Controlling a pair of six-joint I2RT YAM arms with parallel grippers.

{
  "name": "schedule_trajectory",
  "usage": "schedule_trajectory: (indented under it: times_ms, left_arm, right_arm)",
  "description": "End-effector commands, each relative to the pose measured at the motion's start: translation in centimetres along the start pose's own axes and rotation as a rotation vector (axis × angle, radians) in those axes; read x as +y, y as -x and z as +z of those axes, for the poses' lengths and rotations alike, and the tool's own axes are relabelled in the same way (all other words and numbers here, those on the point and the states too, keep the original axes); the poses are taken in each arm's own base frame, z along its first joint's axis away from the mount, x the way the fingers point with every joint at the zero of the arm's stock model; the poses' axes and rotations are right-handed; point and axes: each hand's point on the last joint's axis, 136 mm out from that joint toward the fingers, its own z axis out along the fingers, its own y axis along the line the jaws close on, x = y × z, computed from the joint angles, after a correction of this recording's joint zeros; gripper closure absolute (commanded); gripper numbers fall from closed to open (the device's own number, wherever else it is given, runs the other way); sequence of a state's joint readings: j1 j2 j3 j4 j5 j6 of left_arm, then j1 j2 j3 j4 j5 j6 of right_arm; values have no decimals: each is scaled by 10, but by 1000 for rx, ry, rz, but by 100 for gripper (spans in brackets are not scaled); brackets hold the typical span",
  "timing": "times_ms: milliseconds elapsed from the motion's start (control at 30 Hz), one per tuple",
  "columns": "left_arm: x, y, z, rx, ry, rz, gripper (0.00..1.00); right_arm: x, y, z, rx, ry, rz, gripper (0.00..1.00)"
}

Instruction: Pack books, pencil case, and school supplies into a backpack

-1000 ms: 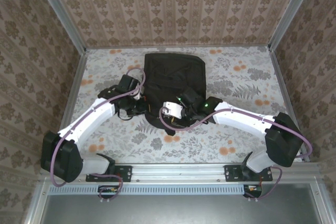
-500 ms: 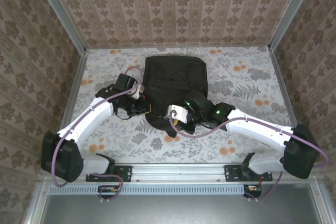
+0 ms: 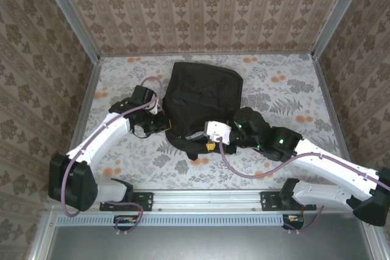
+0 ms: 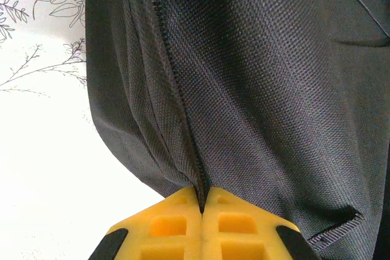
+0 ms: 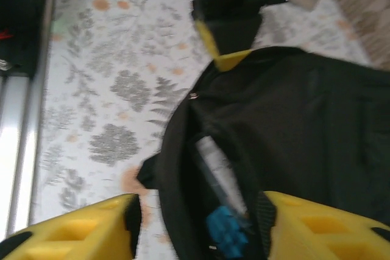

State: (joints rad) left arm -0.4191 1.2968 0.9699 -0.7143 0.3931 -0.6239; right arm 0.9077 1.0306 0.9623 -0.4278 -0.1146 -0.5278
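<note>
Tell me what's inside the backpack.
Through the open mouth of the backpack, the right wrist view shows a blue item and a pale flat item above it. Black fabric covers everything deeper, so the rest of the contents cannot be seen.

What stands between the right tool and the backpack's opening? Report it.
Nothing visible does. The right tool is open and the opening of the backpack lies directly before it, a blue item inside. The left tool is shut on the backpack's fabric by the zip, at the far edge, off that path.
</note>
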Motion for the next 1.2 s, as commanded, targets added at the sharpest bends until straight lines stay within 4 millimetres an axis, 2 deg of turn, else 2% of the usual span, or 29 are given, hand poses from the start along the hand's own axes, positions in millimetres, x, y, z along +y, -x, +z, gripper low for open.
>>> schedule_trajectory:
  times_ms: [0,333,467,533,600,700,833,1167]
  left_arm:
    - [-5,1,-7,-23,-18,27,100]
    - [-8,1,-8,-27,-33,35,100]
    - [-9,1,-8,-25,-36,37,100]
    - [-10,2,-8,-27,-41,35,100]
    - [-11,2,-9,-27,-44,36,100]
    - [-11,3,-10,-31,-45,33,100]
    - [-10,4,-11,-34,-49,19,100]
    - [0,5,-12,-33,-84,-69,100]
  right_arm:
    - [-16,-22,3,164,-49,-76,41]
    - [-31,-38,61,341,-1,-176,38]
    - [-30,-54,85,414,36,-232,38]
    - [-35,-62,95,446,12,-267,42]
    - [-42,-63,101,453,-39,-314,50]
    - [-55,-61,100,433,-179,-397,66]
    - [-70,-56,86,400,-366,-437,99]
    - [-66,-56,60,410,-659,-602,100]
